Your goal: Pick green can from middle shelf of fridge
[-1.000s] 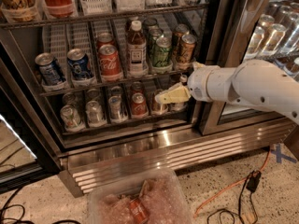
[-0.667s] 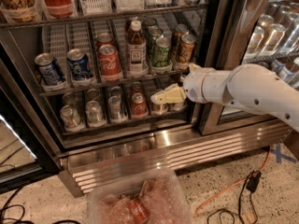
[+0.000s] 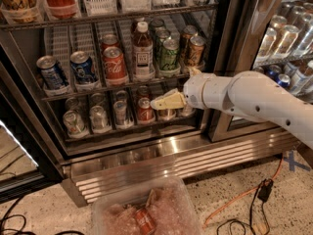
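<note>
Gripper (image 3: 159, 103): cream-coloured wedge on the end of the white arm (image 3: 254, 97), sitting below the green drinks can with the silver top (image 3: 169, 56) and slightly left of it, out in front of the rack underneath. It is open, and it isn't touching the green can.

The green can stands upright at the front of its lane on the grey railed middle shelf (image 3: 98, 90), inside the glass-door fridge with the ribbed steel base (image 3: 171, 163). A second green can (image 3: 159, 33) stands right behind it in the same lane.

Just left of the green can is a brown tea bottle with a white cap (image 3: 143, 50). Left of that are a red cola can (image 3: 115, 65) and then two blue cans (image 3: 83, 67). Just right of the green can are two brown-gold cans (image 3: 195, 50).

On the rack below the green can we see silver-topped cans (image 3: 73, 122) and a small red can (image 3: 145, 110), which sits just left of the gripper.

Well below the green can, a clear plastic bin (image 3: 105, 207) sits on the floor. An orange cable (image 3: 239, 203) lies on the floor to its right.
</note>
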Tool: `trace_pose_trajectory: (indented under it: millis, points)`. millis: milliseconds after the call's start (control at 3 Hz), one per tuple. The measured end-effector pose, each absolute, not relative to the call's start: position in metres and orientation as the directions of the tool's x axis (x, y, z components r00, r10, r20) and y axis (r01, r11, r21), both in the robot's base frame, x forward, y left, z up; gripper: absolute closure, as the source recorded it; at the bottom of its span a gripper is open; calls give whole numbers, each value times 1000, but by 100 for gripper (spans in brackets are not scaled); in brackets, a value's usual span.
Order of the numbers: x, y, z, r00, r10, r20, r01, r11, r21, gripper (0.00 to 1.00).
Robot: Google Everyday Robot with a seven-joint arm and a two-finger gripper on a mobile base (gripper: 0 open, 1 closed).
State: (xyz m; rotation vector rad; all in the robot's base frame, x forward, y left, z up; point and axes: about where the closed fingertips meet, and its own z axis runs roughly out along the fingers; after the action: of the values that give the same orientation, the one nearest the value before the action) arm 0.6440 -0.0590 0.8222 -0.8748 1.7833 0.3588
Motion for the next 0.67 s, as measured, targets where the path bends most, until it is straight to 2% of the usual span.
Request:
trace_pose_trajectory:
  millis: [667]
  points:
    - [688, -60, 802, -162, -344, -925, -647, 745, -164, 0]
